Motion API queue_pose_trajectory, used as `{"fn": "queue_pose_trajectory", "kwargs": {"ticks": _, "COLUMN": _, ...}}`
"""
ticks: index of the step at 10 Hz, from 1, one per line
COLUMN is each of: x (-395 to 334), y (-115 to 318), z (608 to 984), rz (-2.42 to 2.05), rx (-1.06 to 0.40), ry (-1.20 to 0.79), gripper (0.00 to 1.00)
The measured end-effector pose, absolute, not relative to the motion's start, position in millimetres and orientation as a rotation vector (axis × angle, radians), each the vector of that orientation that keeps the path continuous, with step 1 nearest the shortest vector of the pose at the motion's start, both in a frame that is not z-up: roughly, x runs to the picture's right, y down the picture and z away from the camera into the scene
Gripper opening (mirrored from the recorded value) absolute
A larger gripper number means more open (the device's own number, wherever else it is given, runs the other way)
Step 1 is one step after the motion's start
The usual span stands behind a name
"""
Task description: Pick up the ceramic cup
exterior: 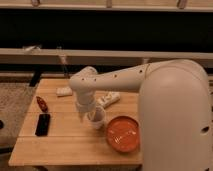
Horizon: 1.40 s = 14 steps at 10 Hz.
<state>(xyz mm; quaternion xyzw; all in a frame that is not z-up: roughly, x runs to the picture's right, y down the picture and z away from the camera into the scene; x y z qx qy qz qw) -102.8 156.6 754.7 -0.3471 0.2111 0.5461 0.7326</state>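
**Wooden table (65,145): grasp step for the ceramic cup**

Dark shelving and a pale rail form the background; the work surface is a slatted wooden table.

1. Location of the part. The ceramic cup (98,119) stands upright near the middle of the table, just left of the orange plate (122,134) and apart from it. A white remote-like object (109,99) lies behind the cup. A black handset (42,125) and a small red object (41,103) lie close together at the left edge.

2. Tool state. My gripper (85,114) is down at the cup's left side, at rim height, touching it or just beside it. It is partly open and closing, but I cannot tell whether it already holds the cup.

3. Arm pose. My arm (125,77) reaches leftward from my body on the right, roughly level above the table. It bends at a rounded joint (84,82), and the last link points almost straight down onto the cup.

4. Doing the step well, in my judgement:
- Confirm the cup wall is seated in the gripper before closing.
- Close gently; glazed ceramic is likely slippery and rigid.
- Lift straight up, keeping the cup upright.
- Avoid any sideways push to the right, which could slide the cup into the plate.
- Keep the wrist vertical so the remote behind is not swept.
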Motion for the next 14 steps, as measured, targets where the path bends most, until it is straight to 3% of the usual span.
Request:
{"fn": "queue_pose_trajectory", "kwargs": {"ticks": 1, "x": -102.0, "y": 157.3, "z": 755.8, "rz": 1.196, "rx": -0.759, "ry": 0.478, "gripper": 0.18}}
{"fn": "queue_pose_trajectory", "kwargs": {"ticks": 3, "x": -104.1, "y": 157.4, "z": 756.4, "rz": 1.182, "rx": -0.754, "ry": 0.488, "gripper": 0.11}}
{"fn": "queue_pose_trajectory", "kwargs": {"ticks": 14, "x": -122.8, "y": 85.2, "z": 704.8, "rz": 1.146, "rx": -0.664, "ry": 0.291, "gripper": 0.11}}
